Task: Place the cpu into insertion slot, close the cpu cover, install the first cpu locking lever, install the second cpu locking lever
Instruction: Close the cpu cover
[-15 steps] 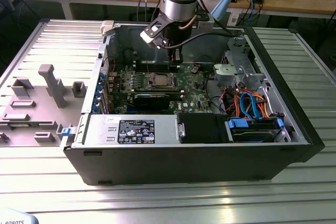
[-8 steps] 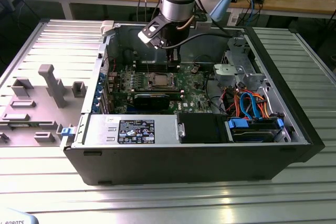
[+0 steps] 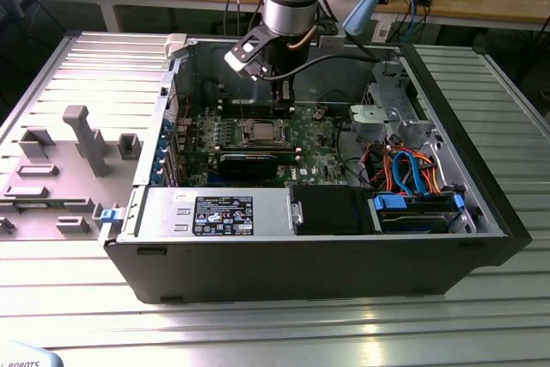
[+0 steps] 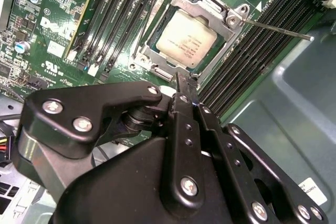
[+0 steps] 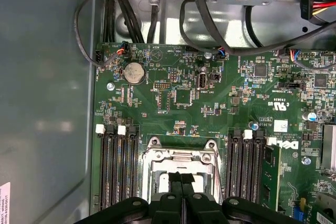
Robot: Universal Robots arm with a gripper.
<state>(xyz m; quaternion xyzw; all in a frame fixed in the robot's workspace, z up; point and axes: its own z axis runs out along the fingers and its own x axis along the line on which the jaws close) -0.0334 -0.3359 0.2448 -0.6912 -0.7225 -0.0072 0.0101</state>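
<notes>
Your cpu [image 4: 185, 38] sits in insertion slot [image 4: 157, 71], mid green board [image 5: 173, 103], between memory slot banks [image 5: 119, 166]. cpu cover [image 4: 206, 10] lies down around it. Thin locking lever [image 4: 278, 29] juts from slot corner across memory slots. Your jaws pinched together, empty, tips just beside slot edge, cpu just beyond.

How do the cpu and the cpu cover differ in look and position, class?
The cpu is a solid, dull pale square; the cpu cover is a shinier open frame with a window. The cpu sits in the middle; the cpu cover rims its edges. Both are square, metallic and lie flat.
</notes>
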